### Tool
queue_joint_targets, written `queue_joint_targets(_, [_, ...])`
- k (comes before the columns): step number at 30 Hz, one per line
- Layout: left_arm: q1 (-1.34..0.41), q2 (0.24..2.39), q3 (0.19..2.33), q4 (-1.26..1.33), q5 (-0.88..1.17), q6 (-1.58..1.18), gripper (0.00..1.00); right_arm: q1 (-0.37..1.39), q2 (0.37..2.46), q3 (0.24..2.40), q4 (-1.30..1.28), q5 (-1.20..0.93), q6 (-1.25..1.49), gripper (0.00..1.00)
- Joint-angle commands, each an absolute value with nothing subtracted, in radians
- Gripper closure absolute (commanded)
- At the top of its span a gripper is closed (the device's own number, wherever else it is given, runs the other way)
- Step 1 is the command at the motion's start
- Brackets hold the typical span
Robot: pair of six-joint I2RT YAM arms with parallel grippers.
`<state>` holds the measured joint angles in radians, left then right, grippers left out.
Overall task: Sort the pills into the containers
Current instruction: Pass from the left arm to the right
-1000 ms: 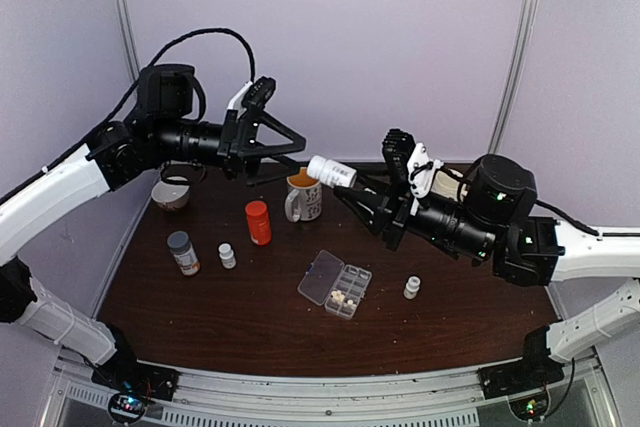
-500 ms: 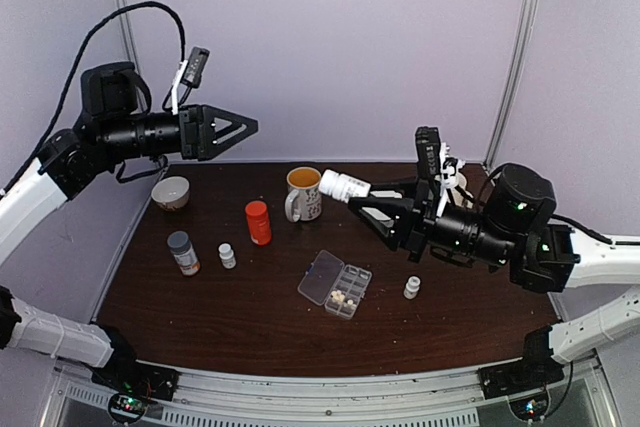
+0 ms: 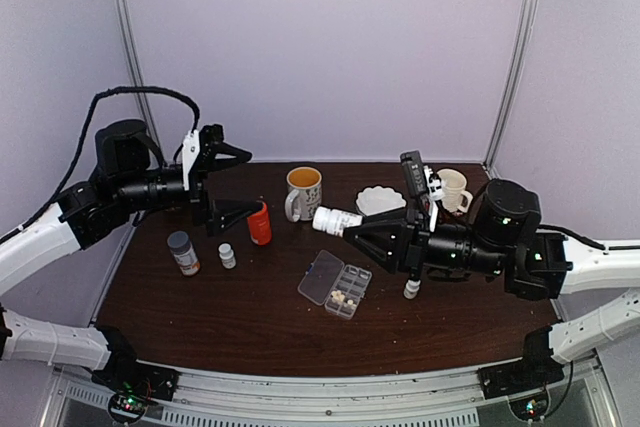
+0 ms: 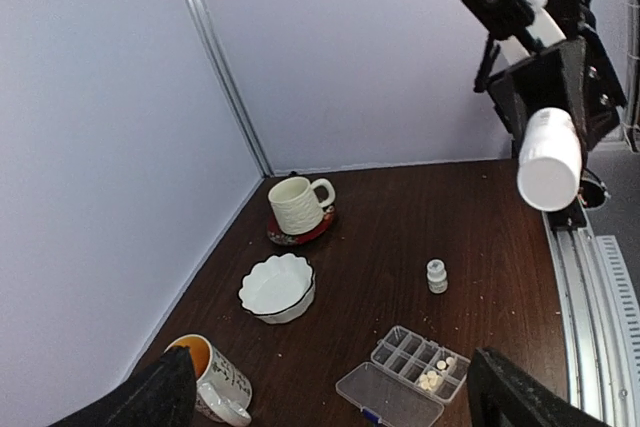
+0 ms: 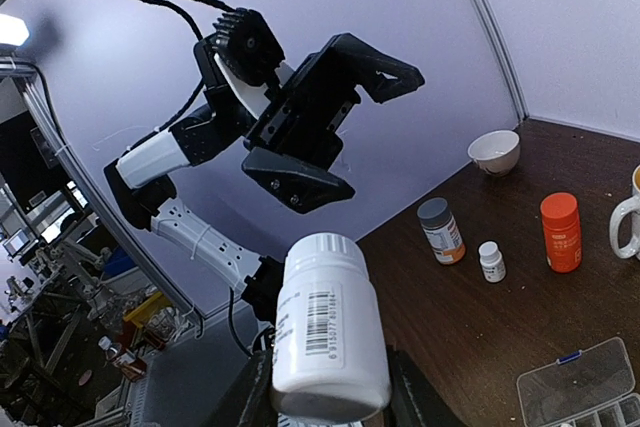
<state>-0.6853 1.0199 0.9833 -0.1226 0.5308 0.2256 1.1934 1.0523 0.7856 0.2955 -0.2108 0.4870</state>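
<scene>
Over table (image 3: 200,297), right claw (image 3: 354,226) level, leftward

Left end effector (image 3: 254,182) raised, jaws wide apart, right end effector (image 3: 352,226) clamping white bottle (image 3: 328,218)

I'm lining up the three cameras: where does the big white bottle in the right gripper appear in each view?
Top external: bottle mid-picture, lying sideways in the air, right of the orange bottle.
Left wrist: bottle at the right edge, round end toward the camera.
Right wrist: bottle bottom centre, close up, barcode showing.
Shared landmark: the organizer, in all three.
</scene>
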Motion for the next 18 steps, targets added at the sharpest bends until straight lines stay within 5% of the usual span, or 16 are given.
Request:
queue_joint_targets(1, [-0.759, 0.976, 0.961, -0.041, 0.597, 0.558, 0.03, 1.195, 1.067, 0.791, 0.294, -0.292, 0.574, 0.85])
queue_joint_targets(18, [-0.949, 0.999, 0.966, -0.099, 0.514, 0.856, 0.07, 1.195, 1.153, 0.843, 0.398, -0.4, 0.679, 0.85])
